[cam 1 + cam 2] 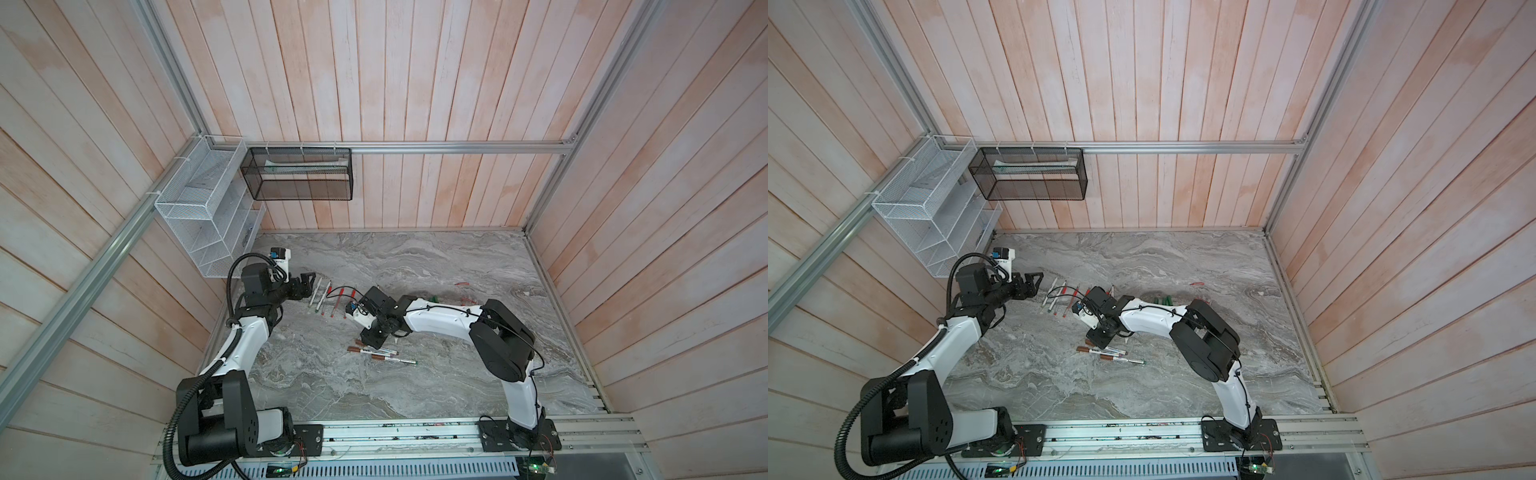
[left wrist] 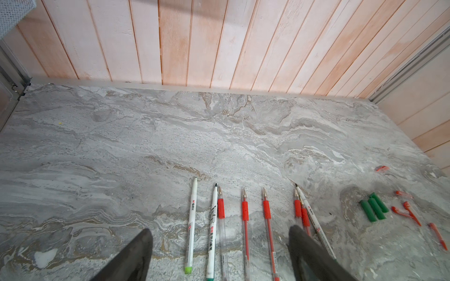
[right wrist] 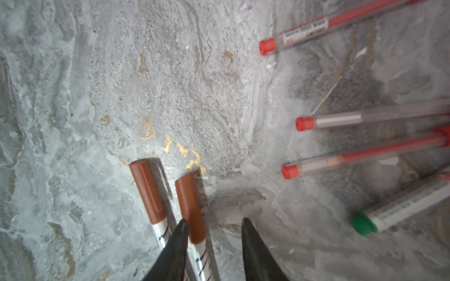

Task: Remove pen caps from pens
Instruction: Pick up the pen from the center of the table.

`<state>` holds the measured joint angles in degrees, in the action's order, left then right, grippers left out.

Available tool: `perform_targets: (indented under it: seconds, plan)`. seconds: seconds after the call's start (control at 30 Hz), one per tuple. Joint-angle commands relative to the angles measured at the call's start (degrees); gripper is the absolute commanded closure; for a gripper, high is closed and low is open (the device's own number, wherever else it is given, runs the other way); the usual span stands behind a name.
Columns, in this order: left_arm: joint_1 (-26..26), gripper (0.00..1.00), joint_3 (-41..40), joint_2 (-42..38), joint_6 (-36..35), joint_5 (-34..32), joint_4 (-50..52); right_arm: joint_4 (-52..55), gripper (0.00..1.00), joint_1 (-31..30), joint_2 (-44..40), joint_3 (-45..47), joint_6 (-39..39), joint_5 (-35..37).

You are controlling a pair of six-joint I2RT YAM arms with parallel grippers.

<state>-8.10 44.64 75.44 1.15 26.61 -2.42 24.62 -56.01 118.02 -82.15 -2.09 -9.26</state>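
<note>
1. Target: the brown-capped markers, two side by side at lower centre of the right wrist view. In both top views the group lies mid-tabletop, just under the right wrist, caps on.
2. Right fingers: part open, holding nothing. One marker's white barrel runs between them, hugging one finger. That finger sits over the gap to the neighbouring marker.
3. My call for the grab:
   - Drop that finger cleanly into the gap so only one marker gets pinched.
   - Clamp the barrel just behind the cap and leave the cap fully exposed.
   - Lift level, then pull the cap straight along the axis. Round barrels will likely roll if nudged sideways.
4. Left fingers: spread wide, empty, by the back ends of the row of uncapped pens at lower centre of the left wrist view. They look free to take the cap end.
5. Loose green caps and red caps cluster at lower right of that view, well apart from the markers. That looks a sensible drop spot for the brown cap.
6. Tabletop: grey marbled slab, flat, hard, slick-looking.
7. Room: pale pink plank walls and aluminium rails. A white wire basket and a black mesh basket hang at upper left in both top views.
</note>
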Motion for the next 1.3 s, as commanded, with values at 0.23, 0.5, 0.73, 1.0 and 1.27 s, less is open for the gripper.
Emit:
perform_targets:
  seconds: [0.23, 0.5, 0.73, 1.0, 1.27]
  plan:
    - [-0.94, 0.11, -0.84, -1.39, 1.23, 1.82, -2.11, 2.58, 0.69, -0.68, 3.76, -0.97, -2.80, 2.48]
    - [-2.51, 0.11, -1.92, -2.66, 2.24, 2.77, -3.15, 2.49, 0.88, 0.95, 4.02, -1.93, -4.01, 4.82]
    - [-2.93, 0.12, -1.84, -2.88, 2.90, 3.72, -3.37, -0.61, 1.00, 2.18, 0.02, -0.47, -3.50, 4.40]
    - [-2.98, 0.12, -2.45, -3.45, 5.62, 7.25, -4.78, -4.88, 1.00, 5.41, -6.38, 0.61, 1.29, -0.02]
    - [-2.89, 0.12, -2.47, -2.20, 12.46, 16.42, -8.49, -20.10, 1.00, 11.99, -14.99, 7.57, 13.77, -4.86]
